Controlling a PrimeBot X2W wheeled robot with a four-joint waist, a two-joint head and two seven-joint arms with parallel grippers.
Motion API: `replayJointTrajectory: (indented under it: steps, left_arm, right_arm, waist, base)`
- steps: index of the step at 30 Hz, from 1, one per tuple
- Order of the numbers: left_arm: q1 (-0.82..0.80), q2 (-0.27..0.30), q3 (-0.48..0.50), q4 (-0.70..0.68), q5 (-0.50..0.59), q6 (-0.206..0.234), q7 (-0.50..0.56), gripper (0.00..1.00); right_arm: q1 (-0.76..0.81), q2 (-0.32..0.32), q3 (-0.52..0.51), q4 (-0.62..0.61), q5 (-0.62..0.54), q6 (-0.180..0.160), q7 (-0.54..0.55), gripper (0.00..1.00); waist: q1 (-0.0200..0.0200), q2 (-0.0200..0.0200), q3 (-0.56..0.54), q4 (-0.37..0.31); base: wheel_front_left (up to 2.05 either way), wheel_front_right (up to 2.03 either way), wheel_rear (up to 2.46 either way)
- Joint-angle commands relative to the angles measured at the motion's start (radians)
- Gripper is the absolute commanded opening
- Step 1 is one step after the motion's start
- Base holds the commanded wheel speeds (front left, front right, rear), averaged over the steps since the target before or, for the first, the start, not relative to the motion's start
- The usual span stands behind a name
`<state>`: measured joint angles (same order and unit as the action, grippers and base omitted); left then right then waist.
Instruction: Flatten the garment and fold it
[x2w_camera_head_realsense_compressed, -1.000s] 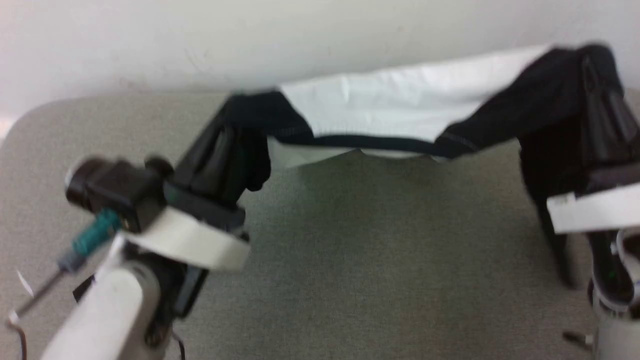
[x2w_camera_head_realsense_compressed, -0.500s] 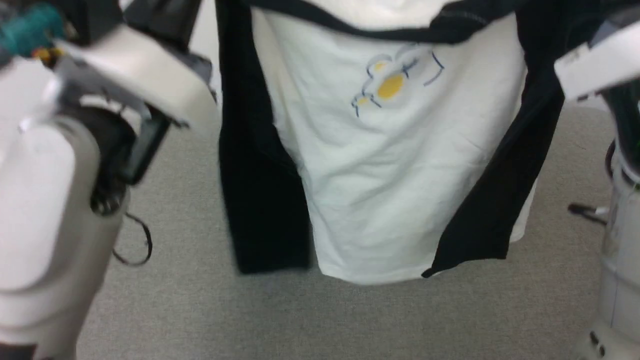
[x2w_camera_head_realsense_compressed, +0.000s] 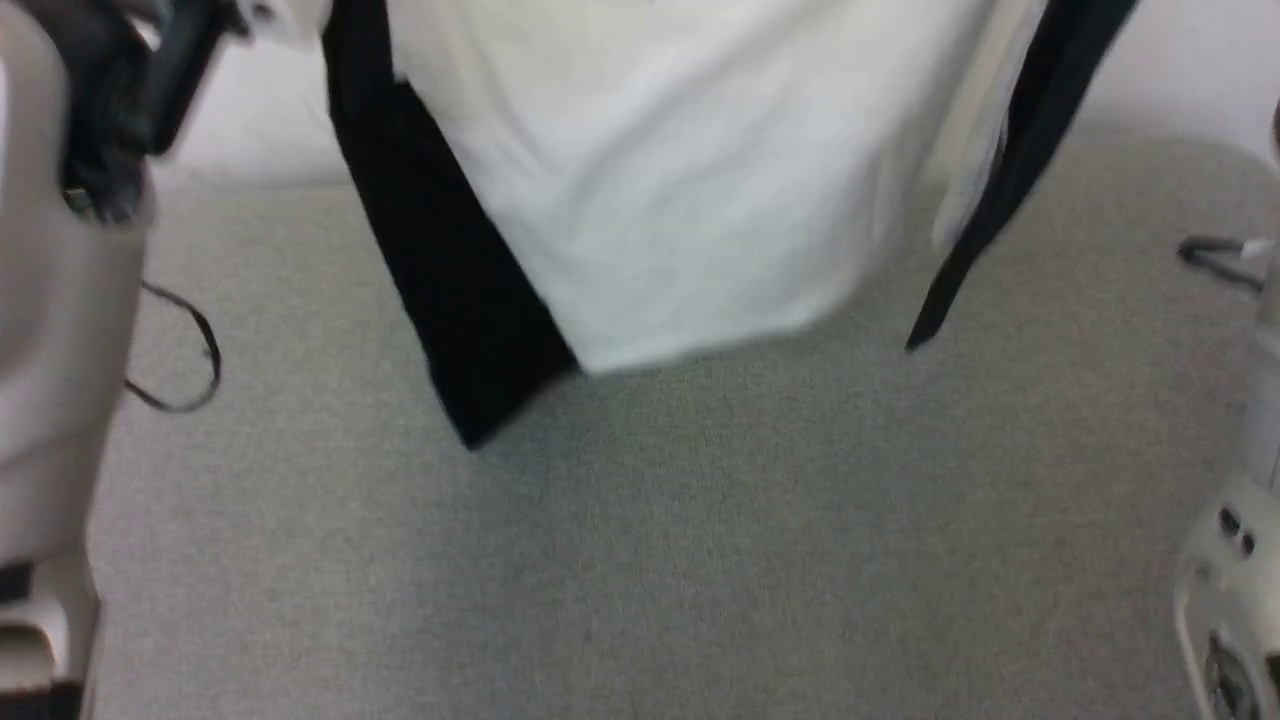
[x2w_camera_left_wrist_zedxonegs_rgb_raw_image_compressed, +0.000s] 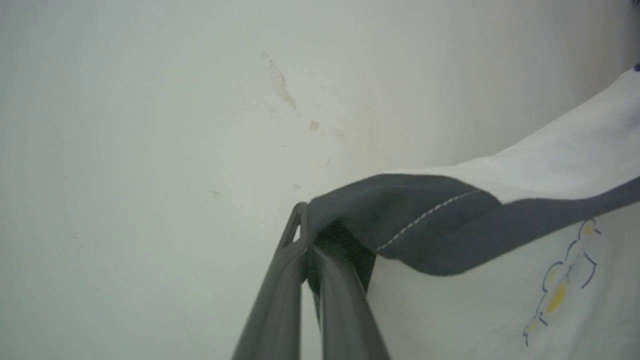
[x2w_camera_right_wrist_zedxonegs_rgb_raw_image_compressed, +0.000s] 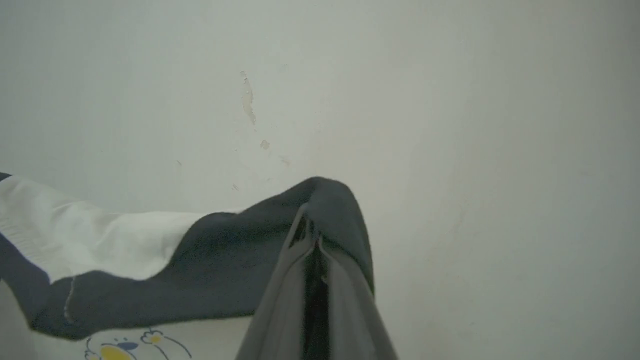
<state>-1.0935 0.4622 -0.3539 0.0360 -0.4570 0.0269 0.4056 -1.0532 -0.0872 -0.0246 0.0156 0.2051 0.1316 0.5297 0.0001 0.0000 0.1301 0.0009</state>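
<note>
The garment (x2w_camera_head_realsense_compressed: 660, 190), a white T-shirt with black sleeves and side trim, hangs in the air above the grey table (x2w_camera_head_realsense_compressed: 700, 560), its lower hem free. In the left wrist view my left gripper (x2w_camera_left_wrist_zedxonegs_rgb_raw_image_compressed: 306, 245) is shut on the black shoulder fabric of the garment (x2w_camera_left_wrist_zedxonegs_rgb_raw_image_compressed: 500, 280), whose small yellow and blue chest logo shows at the right. In the right wrist view my right gripper (x2w_camera_right_wrist_zedxonegs_rgb_raw_image_compressed: 310, 227) is shut on the other black shoulder of the garment (x2w_camera_right_wrist_zedxonegs_rgb_raw_image_compressed: 200, 270). Both wrists face a pale wall.
The pale wall (x2w_camera_left_wrist_zedxonegs_rgb_raw_image_compressed: 150, 125) stands close behind the table, with a scuffed patch. My left forearm (x2w_camera_head_realsense_compressed: 50, 330) with a loose black cable rises at the left edge of the head view, and my right arm's white housing (x2w_camera_head_realsense_compressed: 1235, 560) at the right edge.
The garment has been lifted off the table and now hangs full length from both grippers. The grippers have risen, so the collar and logo have gone out of the top of the head view.
</note>
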Motion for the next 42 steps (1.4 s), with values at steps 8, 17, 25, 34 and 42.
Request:
replayJointTrajectory:
  steps: [8,17,25,34,42]
  left_arm:
    - [-0.267,0.001,-0.001,0.166,0.098,-0.011,-0.08,0.0]
    - [-0.433,-0.025,-0.025,0.327,0.169,-0.006,-0.205,0.0]
    - [-0.469,-0.039,-0.025,0.384,0.176,0.005,-0.287,0.0]
    - [-0.373,-0.022,-0.04,0.352,0.155,-0.023,-0.361,0.0]
    - [-0.151,0.026,-0.062,0.192,0.136,-0.02,-0.379,0.0]
  right_arm:
    - [-0.296,0.013,0.009,0.204,-0.105,-0.001,-0.115,0.0]
    - [-0.505,0.01,0.027,0.407,-0.195,-0.001,-0.239,0.0]
    - [-0.564,-0.021,0.031,0.506,-0.224,-0.001,-0.308,0.0]
    - [-0.466,-0.072,0.079,0.479,-0.144,-0.001,-0.324,0.0]
    - [-0.224,-0.135,0.125,0.284,0.001,-0.001,-0.28,0.0]
  waist:
    - [-0.0001,0.0,0.284,-0.01]
    - [-0.0001,0.0,0.409,0.043]
    - [-0.0001,0.0,0.519,0.06]
    - [-0.0001,0.0,0.572,0.068]
    - [-0.0001,0.0,0.505,0.06]
  base:
    - [0.0,0.0,0.0]
    - [0.0,0.0,0.0]
    - [0.0,0.0,0.0]
    - [0.0,0.0,0.0]
    - [0.0,0.0,0.0]
